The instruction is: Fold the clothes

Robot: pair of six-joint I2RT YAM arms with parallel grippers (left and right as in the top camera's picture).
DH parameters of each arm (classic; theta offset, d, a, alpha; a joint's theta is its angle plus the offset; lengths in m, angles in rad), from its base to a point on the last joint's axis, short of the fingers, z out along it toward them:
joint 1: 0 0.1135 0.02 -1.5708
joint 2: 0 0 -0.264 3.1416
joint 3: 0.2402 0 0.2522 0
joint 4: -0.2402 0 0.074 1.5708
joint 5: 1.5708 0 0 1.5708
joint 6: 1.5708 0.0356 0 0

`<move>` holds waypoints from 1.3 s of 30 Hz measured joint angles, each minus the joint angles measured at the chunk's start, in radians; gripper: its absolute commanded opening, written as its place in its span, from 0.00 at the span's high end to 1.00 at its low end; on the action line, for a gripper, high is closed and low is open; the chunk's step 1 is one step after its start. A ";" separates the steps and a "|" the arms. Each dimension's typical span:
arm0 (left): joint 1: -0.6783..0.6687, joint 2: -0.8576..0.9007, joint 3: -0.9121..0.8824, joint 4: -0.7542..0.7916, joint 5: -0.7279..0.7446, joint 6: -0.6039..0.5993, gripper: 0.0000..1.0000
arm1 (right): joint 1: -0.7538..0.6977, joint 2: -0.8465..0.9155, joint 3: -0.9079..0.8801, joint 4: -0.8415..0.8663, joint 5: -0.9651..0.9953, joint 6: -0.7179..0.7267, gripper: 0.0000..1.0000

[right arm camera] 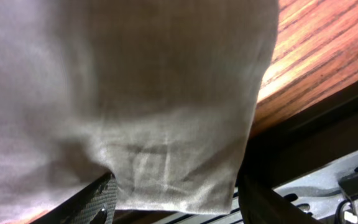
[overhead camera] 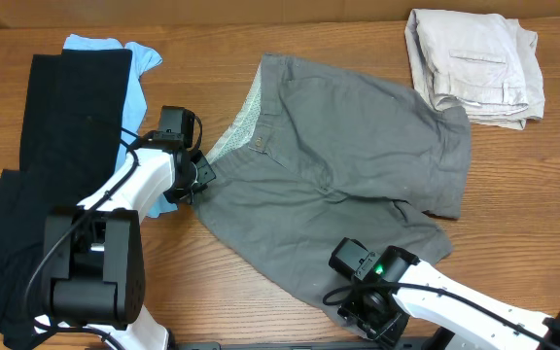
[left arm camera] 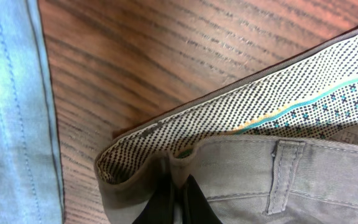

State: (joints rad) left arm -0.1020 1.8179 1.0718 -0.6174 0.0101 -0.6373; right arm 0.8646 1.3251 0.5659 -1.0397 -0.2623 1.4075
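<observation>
The mid-grey shorts [overhead camera: 348, 175] lie spread flat in the middle of the table, waistband to the left with the dotted lining [overhead camera: 246, 122] showing. My left gripper [overhead camera: 198, 177] is at the near corner of the waistband. In the left wrist view its fingers [left arm camera: 178, 202] are shut on the folded waistband edge [left arm camera: 229, 168] beside a belt loop. My right gripper [overhead camera: 361, 313] is at the near leg hem by the table's front edge. In the right wrist view its fingers [right arm camera: 179, 208] are wide apart with the grey hem [right arm camera: 166, 137] lying between them.
Folded pale beige shorts [overhead camera: 474, 66] lie at the back right. A black garment [overhead camera: 61, 146] and a light blue one [overhead camera: 136, 60] lie at the left, and the blue cloth [left arm camera: 11, 112] is close beside my left gripper. The table's front edge [right arm camera: 309, 124] is right by my right gripper.
</observation>
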 measured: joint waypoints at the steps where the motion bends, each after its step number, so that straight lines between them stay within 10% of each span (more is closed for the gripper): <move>1: 0.000 0.000 0.000 0.004 0.000 0.000 0.96 | 0.000 0.009 0.004 0.006 0.000 0.006 0.35; 3: 0.000 0.000 0.000 0.006 0.000 0.000 0.96 | -0.001 0.025 0.009 0.046 0.002 0.010 0.43; 5: 0.000 0.000 0.000 0.008 -0.001 0.004 0.96 | 0.000 0.062 0.005 0.125 0.002 0.005 0.96; 15: 0.027 0.000 0.150 -0.235 0.026 0.087 0.96 | -0.014 0.009 0.058 -0.051 0.053 0.004 0.96; 25: 0.104 0.000 0.667 -0.639 0.109 0.225 0.96 | -0.139 -0.286 0.542 -0.489 0.260 -0.065 0.96; 39: 0.140 0.000 1.055 -0.973 0.127 0.353 0.96 | -0.244 -0.311 0.842 -0.603 0.307 -0.264 0.96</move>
State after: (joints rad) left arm 0.0380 1.8179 2.1269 -1.5902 0.1371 -0.2844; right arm 0.6205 1.0142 1.4082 -1.6428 0.0452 1.1439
